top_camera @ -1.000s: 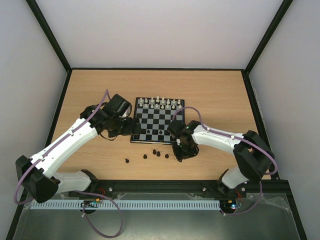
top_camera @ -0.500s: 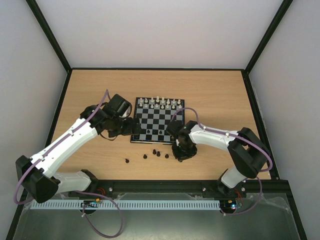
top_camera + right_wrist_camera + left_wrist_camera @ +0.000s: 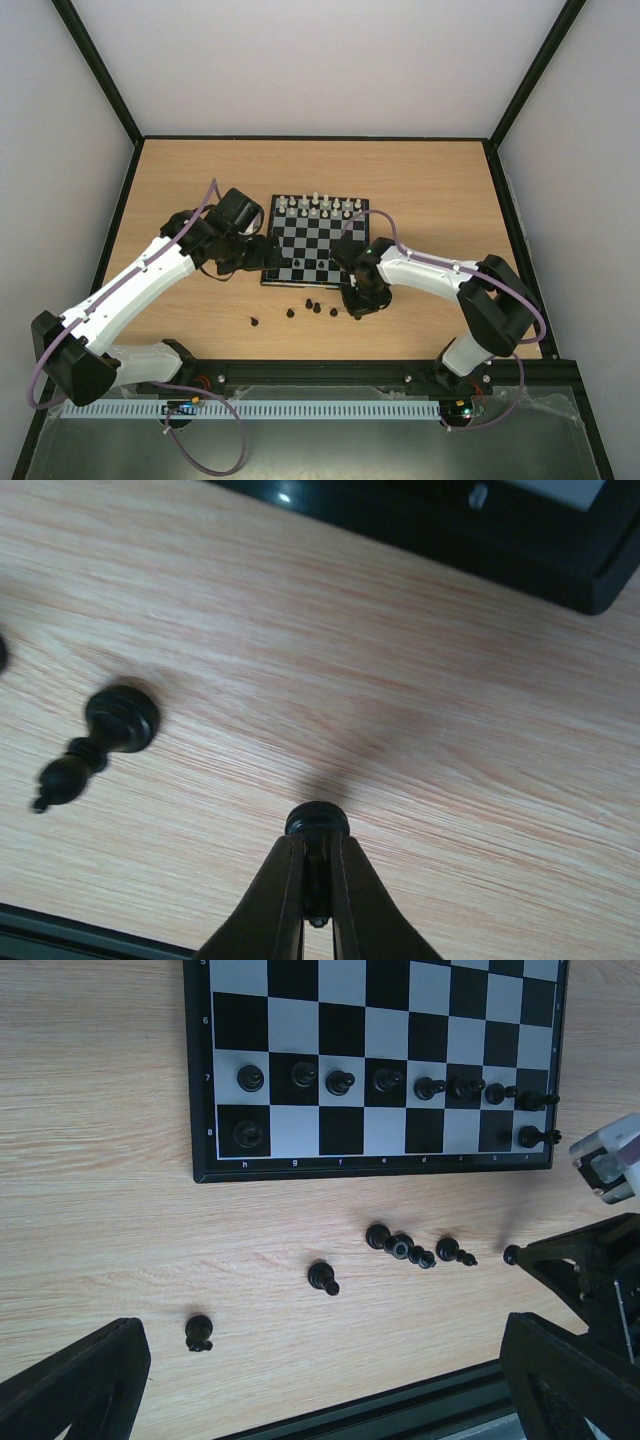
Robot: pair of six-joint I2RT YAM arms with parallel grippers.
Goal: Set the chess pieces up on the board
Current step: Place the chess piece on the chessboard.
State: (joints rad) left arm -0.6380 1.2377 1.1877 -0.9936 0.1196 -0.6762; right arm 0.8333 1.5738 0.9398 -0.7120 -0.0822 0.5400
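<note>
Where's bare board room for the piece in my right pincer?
On the black-and-white checked chessboard, the nearest row is bare between two black corner pieces. The black pawn row behind is full. Beside the near border, loose black pieces crowd the wooden table.

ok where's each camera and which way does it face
top external: above and behind the bases, looking down at table, board; left arm, right arm show
left wrist: over the board's near edge, facing down at loose black pieces; own fingers in corners
right wrist: low over the table, facing down; jaws pinch a black piece
shared: board in top and left wrist
</note>
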